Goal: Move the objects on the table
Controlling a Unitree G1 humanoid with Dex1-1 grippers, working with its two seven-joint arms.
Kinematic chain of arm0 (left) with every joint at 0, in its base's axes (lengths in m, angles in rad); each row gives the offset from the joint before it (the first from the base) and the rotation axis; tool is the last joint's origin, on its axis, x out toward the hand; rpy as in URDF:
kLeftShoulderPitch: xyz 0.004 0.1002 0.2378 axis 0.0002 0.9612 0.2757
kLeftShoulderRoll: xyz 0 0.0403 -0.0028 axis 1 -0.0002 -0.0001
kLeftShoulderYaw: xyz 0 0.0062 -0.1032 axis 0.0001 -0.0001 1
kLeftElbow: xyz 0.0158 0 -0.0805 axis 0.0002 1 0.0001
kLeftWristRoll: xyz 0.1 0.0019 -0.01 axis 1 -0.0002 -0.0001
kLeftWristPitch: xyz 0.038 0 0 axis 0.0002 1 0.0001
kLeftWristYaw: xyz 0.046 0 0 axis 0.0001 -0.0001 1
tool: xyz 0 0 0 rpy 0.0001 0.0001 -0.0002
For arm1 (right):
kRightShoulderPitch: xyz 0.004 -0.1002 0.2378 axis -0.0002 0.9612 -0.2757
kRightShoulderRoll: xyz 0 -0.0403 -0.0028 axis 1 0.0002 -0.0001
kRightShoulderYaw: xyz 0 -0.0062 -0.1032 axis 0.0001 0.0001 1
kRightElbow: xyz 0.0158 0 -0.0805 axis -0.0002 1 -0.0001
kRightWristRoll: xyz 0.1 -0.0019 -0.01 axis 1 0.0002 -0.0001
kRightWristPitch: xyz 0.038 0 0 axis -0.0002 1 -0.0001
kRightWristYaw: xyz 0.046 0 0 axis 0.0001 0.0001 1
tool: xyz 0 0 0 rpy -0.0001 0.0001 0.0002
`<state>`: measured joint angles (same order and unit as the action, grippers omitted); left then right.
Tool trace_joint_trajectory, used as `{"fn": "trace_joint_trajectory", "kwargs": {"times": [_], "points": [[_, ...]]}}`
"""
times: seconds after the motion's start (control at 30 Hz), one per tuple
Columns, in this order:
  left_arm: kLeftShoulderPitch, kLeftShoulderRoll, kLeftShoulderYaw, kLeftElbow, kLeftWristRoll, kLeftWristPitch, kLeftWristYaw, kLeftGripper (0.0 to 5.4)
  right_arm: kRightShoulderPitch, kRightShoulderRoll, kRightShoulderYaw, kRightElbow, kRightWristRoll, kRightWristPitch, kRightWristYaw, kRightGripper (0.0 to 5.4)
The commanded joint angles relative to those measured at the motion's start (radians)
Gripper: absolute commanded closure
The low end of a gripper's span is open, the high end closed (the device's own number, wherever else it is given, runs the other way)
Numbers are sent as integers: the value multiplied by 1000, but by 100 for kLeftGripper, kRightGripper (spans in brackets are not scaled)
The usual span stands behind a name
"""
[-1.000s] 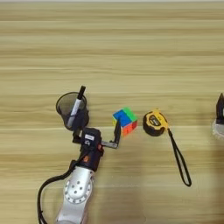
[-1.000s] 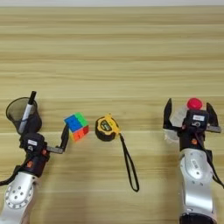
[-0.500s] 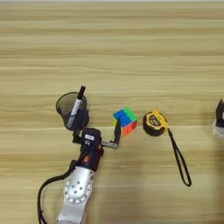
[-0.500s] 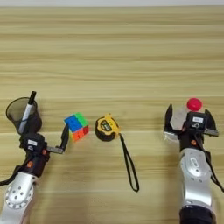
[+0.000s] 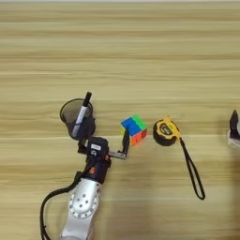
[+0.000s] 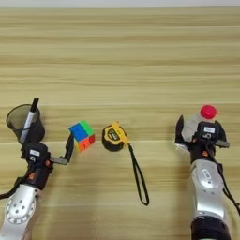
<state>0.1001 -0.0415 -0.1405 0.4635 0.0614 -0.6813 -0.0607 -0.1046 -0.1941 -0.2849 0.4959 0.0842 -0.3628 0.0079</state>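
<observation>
On the near-left part of the wooden worktop [image 5: 140, 56], as the left eye view shows it, the left gripper [image 5: 102, 143] sits with its jaws spread wide and holding nothing. One black finger [image 5: 125, 140] stands just left of the small multicoloured puzzle cube [image 5: 133, 130], so close that contact cannot be told; the other is against the black mesh cup [image 5: 75, 115], which holds a marker [image 5: 82, 114] leaning to the right. Just right of the cube, near but apart, lies the yellow-and-black tape measure [image 5: 166, 131], its black wrist strap [image 5: 192, 168] trailing toward the near right. At the right edge only a black fingertip of the right gripper [image 5: 233, 125] shows.

Across in the right eye view the same row appears shifted left: cup [image 6: 21, 123], cube [image 6: 82, 135], tape measure [image 6: 115, 137]. Well to the right of them, the right gripper [image 6: 200, 135] is starting to close around the clear plastic bottle [image 6: 196, 125], whose red cap [image 6: 208, 111] sticks out at the far side, above the wrist. One finger [image 6: 179, 130] stands at the bottle's left side; the other shows to the right of the gripper's body.
</observation>
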Motion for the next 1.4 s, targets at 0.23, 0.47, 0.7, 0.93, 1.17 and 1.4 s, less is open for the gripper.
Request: {"fn": "trace_joint_trajectory", "kwargs": {"times": [0.23, 0.47, 0.7, 0.93, 1.17, 1.4], "points": [[-1, -7, -6, 9, 4, -2, -6, 0, -18, 4, 2, -13, 6, -52, -2, 163], [-1, -7, -9, 11, 7, -1, -6, 0, -15, 6, 6, -33, 1, -65, -6, 204], [-1, -6, -15, 13, 14, -2, -8, 0, -14, 6, 6, -38, 2, -60, -3, 210], [1, -5, -26, 11, 24, -5, -9, 0, 2, 9, 12, -107, 2, -36, -4, 210], [11, -1, -62, 0, 29, -7, -37, 0, 38, 20, 44, -302, 3, 37, 6, 210], [14, 4, -94, -7, 40, -6, -58, 0, 75, 41, 96, -511, 14, 143, 26, 210]]}}
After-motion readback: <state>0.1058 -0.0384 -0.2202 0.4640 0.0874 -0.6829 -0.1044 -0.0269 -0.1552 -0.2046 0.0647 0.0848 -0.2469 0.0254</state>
